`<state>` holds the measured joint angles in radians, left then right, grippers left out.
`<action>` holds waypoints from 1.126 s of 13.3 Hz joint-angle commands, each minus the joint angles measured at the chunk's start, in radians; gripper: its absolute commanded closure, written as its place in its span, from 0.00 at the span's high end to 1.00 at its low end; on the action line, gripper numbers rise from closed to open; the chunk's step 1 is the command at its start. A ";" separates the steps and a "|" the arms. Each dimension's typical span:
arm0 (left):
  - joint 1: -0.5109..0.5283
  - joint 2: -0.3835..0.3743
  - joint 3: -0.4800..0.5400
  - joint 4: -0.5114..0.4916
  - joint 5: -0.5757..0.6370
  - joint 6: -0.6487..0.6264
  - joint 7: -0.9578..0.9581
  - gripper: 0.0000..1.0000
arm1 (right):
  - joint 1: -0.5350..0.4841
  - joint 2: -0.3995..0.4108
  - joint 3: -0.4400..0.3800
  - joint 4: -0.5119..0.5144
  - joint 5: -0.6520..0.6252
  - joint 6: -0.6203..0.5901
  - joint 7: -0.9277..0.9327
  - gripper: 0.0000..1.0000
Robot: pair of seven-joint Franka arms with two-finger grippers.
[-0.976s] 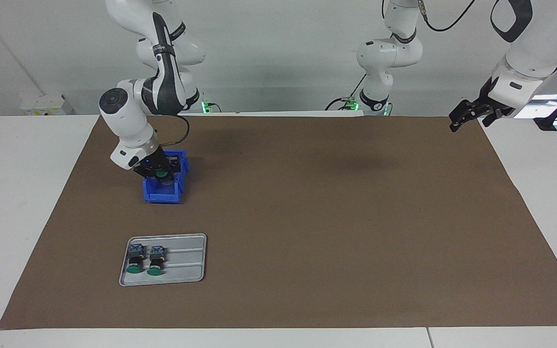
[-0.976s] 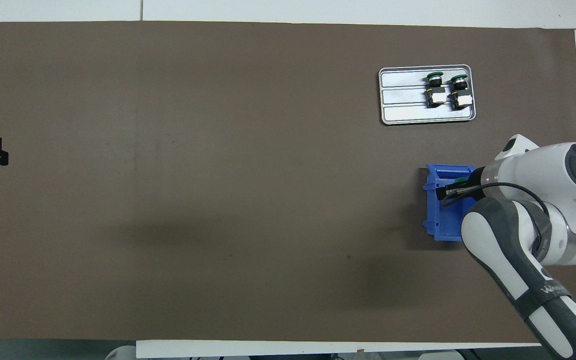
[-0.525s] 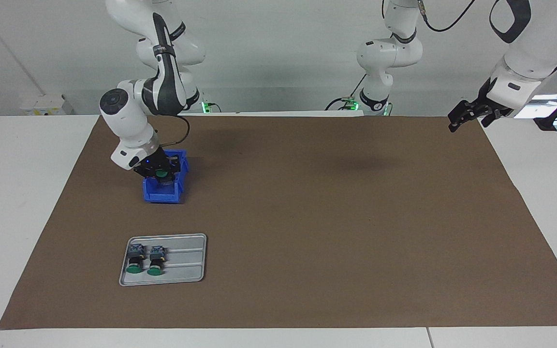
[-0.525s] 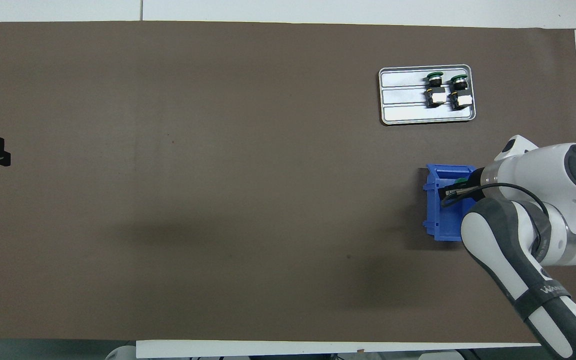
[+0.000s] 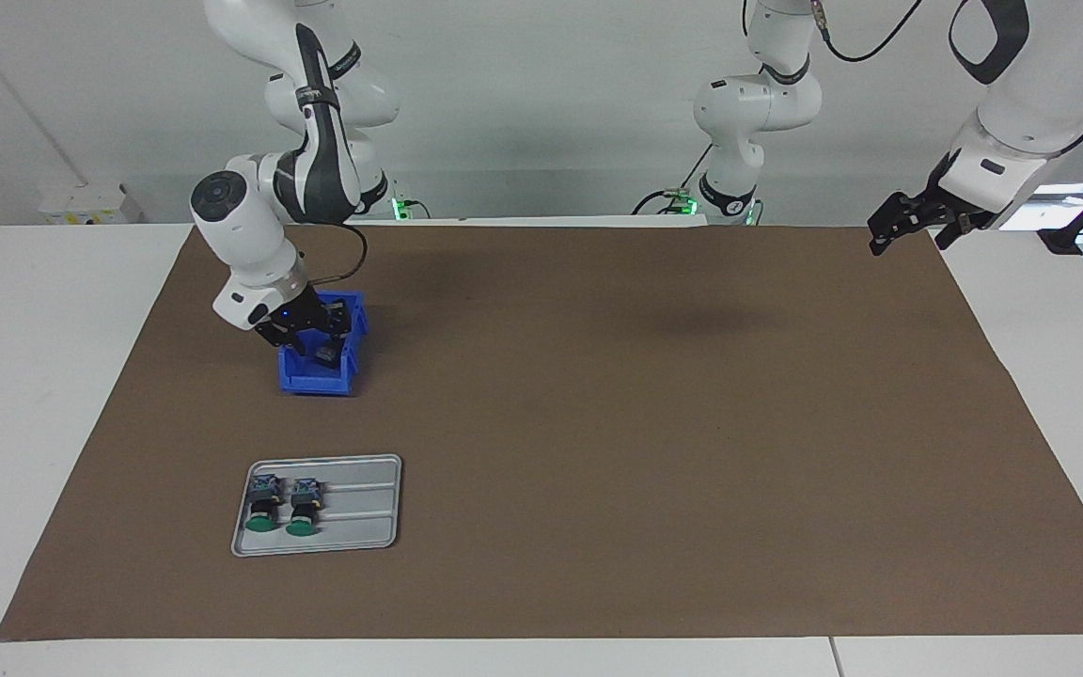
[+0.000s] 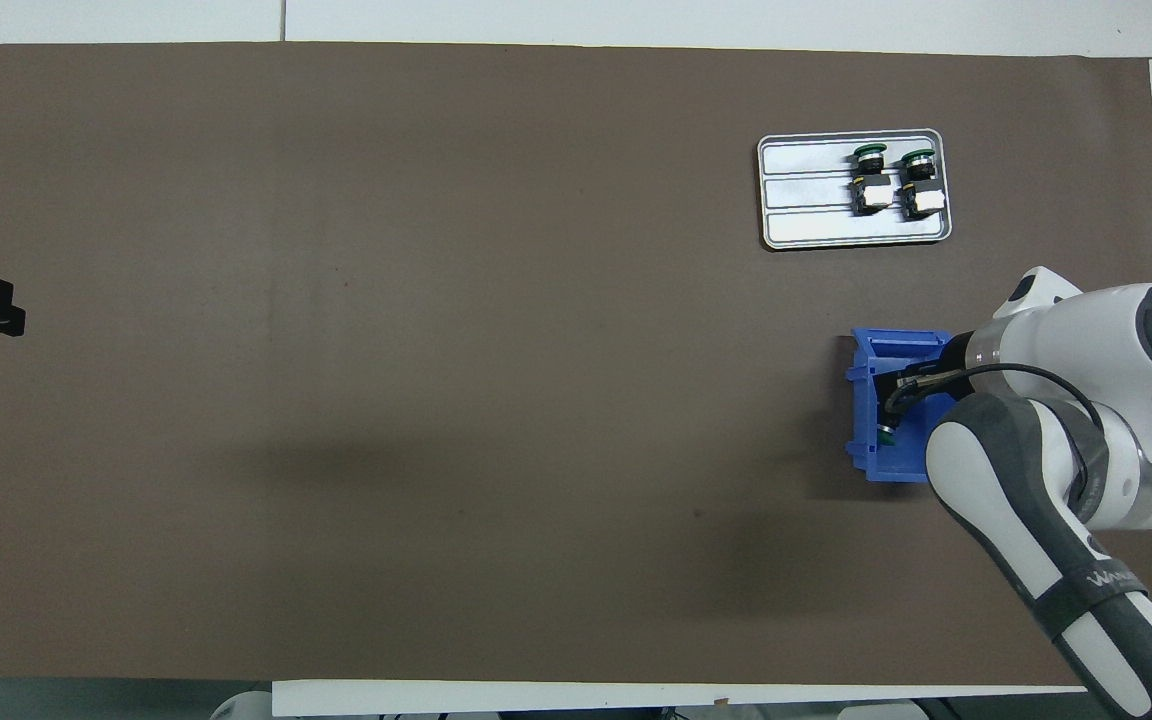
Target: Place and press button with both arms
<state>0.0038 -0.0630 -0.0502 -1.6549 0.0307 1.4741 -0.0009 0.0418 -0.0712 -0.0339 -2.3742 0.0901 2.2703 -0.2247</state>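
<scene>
Three buttons (image 5: 265,507), seemingly; one tray (image 5: 368,531).

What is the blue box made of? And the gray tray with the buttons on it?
The blue box looks like molded plastic: solid bright color, matte, ribbed walls. The gray tray looks like metal, maybe aluminum: pale silvery sheen, pressed ridges, rounded rim. It could be painted plastic instead.

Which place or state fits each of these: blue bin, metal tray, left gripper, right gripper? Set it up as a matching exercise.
1. blue bin
2. metal tray
3. left gripper
4. right gripper

a. waits over the mat corner at the left arm's end
b. holds two buttons
c. open, over the bin
d. holds one button

Pairs: 1-d, 2-b, 3-a, 4-c
</scene>
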 commanded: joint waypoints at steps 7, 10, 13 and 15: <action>-0.021 -0.008 0.006 -0.008 -0.006 0.002 0.006 1.00 | -0.086 -0.088 0.005 0.189 -0.001 -0.357 -0.050 0.99; -0.030 -0.008 0.007 -0.008 -0.006 0.000 0.006 1.00 | -0.135 -0.062 0.000 0.439 -0.004 -0.604 -0.024 0.99; -0.028 -0.008 0.007 -0.008 -0.006 0.000 0.006 1.00 | -0.184 -0.004 -0.004 0.688 -0.009 -0.765 -0.021 0.99; -0.030 -0.008 0.007 -0.008 -0.006 0.000 0.007 1.00 | -0.184 0.046 -0.006 0.867 -0.041 -0.857 0.014 0.99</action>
<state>-0.0181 -0.0630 -0.0521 -1.6549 0.0301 1.4741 -0.0007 -0.1363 -0.1286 -0.0457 -1.7153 0.0811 1.5114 -0.2531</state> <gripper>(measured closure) 0.000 0.004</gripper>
